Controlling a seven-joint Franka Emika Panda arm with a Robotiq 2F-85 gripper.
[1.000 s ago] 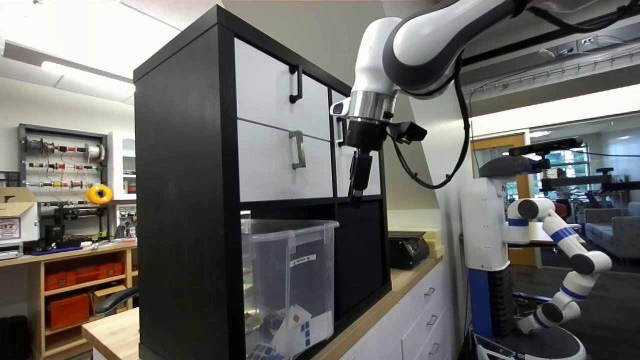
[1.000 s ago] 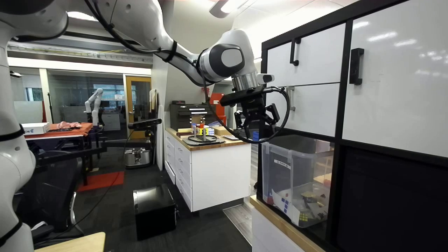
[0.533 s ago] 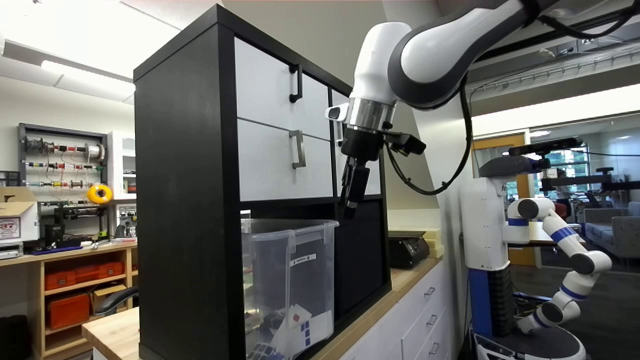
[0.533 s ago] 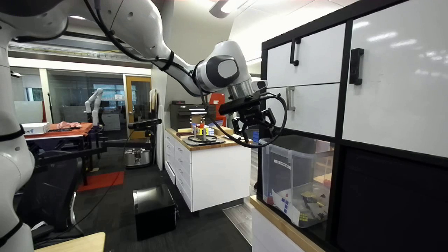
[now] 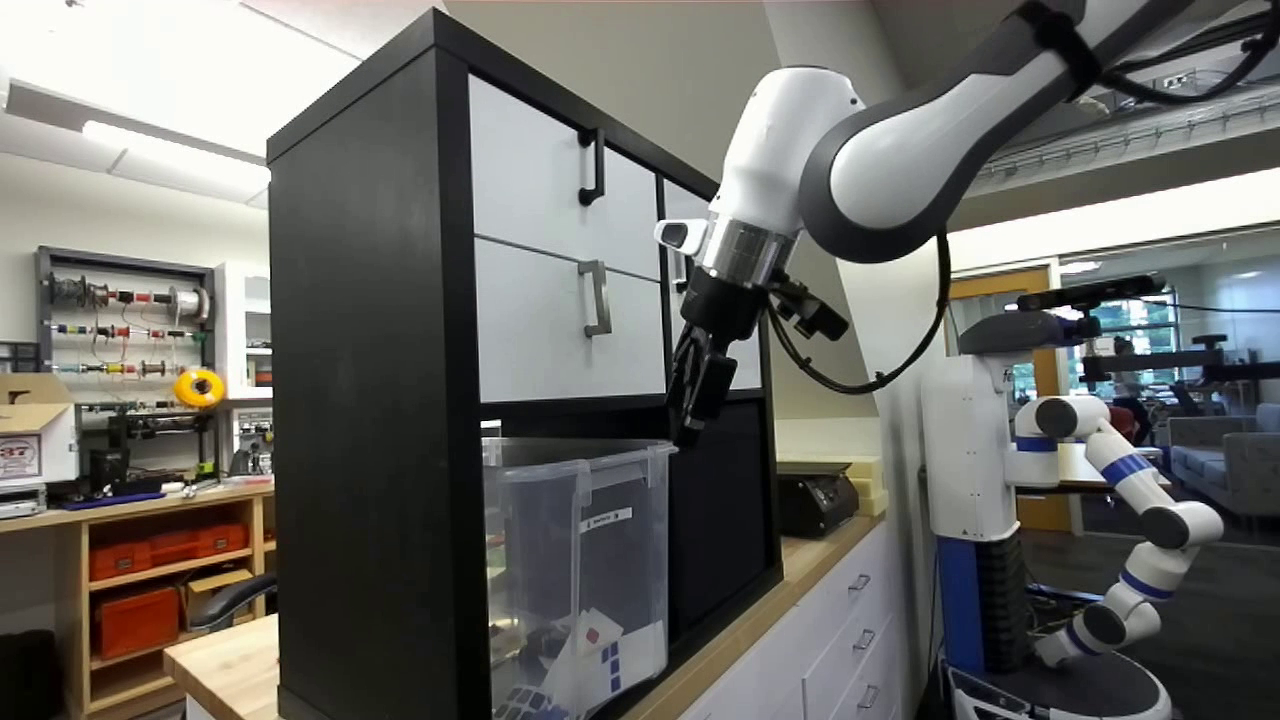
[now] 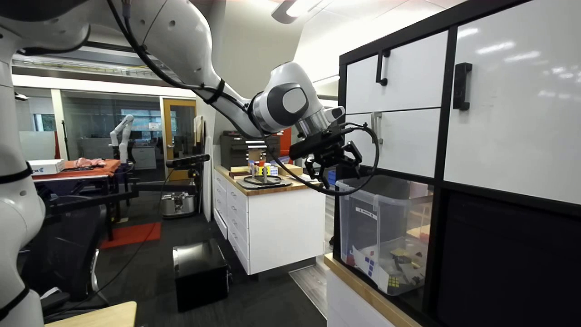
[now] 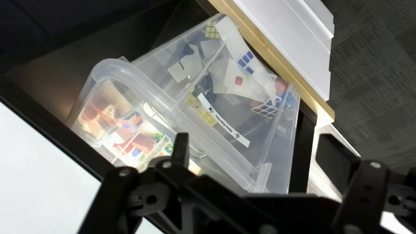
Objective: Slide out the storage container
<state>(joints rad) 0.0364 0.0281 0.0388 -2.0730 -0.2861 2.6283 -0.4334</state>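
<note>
The storage container is a large clear plastic bin standing in the lower cubby of a black shelf, seen in both exterior views (image 5: 625, 545) (image 6: 361, 227). Its top looks open, and whitish and coloured items show inside. In the wrist view its thick front rim (image 7: 208, 136) and white label run diagonally below the jaws. My gripper (image 5: 688, 430) is tilted and sits just above and in front of the rim, also seen in an exterior view (image 6: 341, 178). In the wrist view its fingers (image 7: 254, 143) are wide apart with nothing held; the rim lies between them in the picture. Contact cannot be told.
White drawers with black and grey handles (image 5: 570, 325) sit directly above the cubby. The black shelf's side post (image 5: 460, 500) bounds the bin. A wooden counter edge (image 5: 745, 645) runs in front below. A dark closed cubby panel (image 6: 504, 254) is beside the bin.
My gripper has moved down and tilted more, with its fingertips coming nearer to the bin's front rim. The bin has not moved.
</note>
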